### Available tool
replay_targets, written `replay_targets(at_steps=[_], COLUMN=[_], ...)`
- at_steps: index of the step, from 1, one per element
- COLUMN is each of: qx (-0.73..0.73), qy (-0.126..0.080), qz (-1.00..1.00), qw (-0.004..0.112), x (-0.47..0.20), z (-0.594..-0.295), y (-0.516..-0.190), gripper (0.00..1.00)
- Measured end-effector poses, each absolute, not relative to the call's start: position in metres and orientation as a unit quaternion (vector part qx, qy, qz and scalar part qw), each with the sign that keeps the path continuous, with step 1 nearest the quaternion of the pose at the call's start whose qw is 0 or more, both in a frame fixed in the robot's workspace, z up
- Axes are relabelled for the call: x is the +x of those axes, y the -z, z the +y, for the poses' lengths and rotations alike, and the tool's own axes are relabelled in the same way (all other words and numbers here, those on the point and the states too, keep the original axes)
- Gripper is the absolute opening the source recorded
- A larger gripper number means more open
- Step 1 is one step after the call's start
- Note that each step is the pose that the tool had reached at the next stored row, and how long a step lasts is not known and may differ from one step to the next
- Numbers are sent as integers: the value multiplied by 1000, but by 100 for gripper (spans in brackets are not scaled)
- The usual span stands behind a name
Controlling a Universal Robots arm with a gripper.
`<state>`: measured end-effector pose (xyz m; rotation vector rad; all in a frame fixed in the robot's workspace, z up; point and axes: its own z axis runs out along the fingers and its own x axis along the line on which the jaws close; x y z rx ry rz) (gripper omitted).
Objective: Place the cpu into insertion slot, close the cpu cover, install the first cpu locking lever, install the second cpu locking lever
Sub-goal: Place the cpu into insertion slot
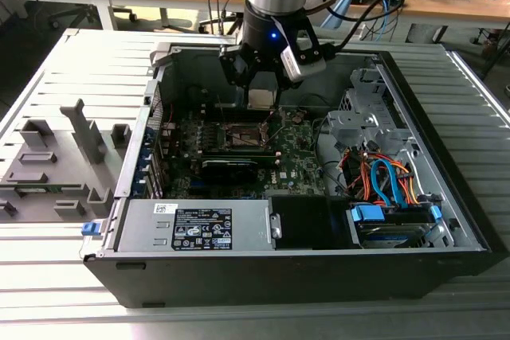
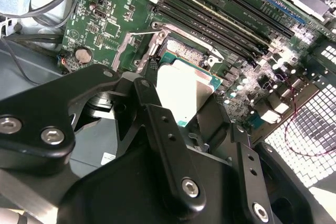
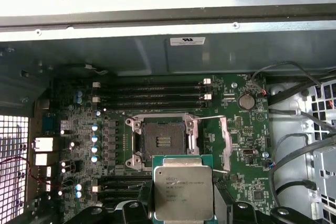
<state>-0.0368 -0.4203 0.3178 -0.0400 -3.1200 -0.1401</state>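
Grey slatted desk (image 1: 64,61) runs under an open computer case (image 1: 303,272) lying on its side, with wooden benches behind it. From where I stand the arm reaches down into the case, and its end effector (image 1: 261,93) is clamped on the cpu (image 1: 261,101), holding it up off the green board (image 1: 299,157).

The cpu is a small flat square. Its top is dull silver-grey metal with faint print, and a thin green border runs round the edge. In the first wrist view the cpu (image 3: 182,192) hangs level in the grip. The insertion slot (image 3: 163,141) lies below the end effector and just ahead of it. The slot is uncovered, a black square with a dark centre and a thin metal rim, and nothing sits in it. Farther ahead of the end effector run the long black memory slots (image 3: 152,92), and a coin cell (image 3: 247,100) sits off to one side.

The second wrist view looks along the black fingers (image 2: 157,129), which press on opposite edges of the chip. Glare there turns the metal top almost white.

The exterior view takes in the rest of the case. A labelled power supply (image 1: 195,227) sits well away from the end effector at the near wall, and blue and orange cables (image 1: 382,177) lie to the side. Outside the case a grey fixture (image 1: 56,165) stands on the desk.
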Motion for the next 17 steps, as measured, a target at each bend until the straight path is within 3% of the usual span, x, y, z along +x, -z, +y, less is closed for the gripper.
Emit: replay_targets(at_steps=[17], qx=[-13], qy=[45], qz=[-999], qw=[9], x=[-37], z=[-425], y=[-317], gripper=[54])
